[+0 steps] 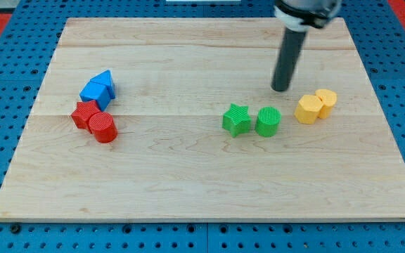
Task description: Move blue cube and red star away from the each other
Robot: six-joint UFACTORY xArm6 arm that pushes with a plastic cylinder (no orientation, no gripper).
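A blue cube [93, 93] lies at the view's left, touching a blue triangular block [105, 81] just above and right of it. A red star [85, 114] sits directly below the blue cube, touching it. A red cylinder [103, 128] touches the red star at its lower right. My tip [281, 88] is at the view's right of centre, far from the blue cube and the red star, just above the green cylinder.
A green star [236, 119] and a green cylinder [267, 121] lie side by side right of centre. Two yellow blocks [308, 109] [325, 99] touch each other further right. The wooden board [202, 190] rests on a blue pegboard.
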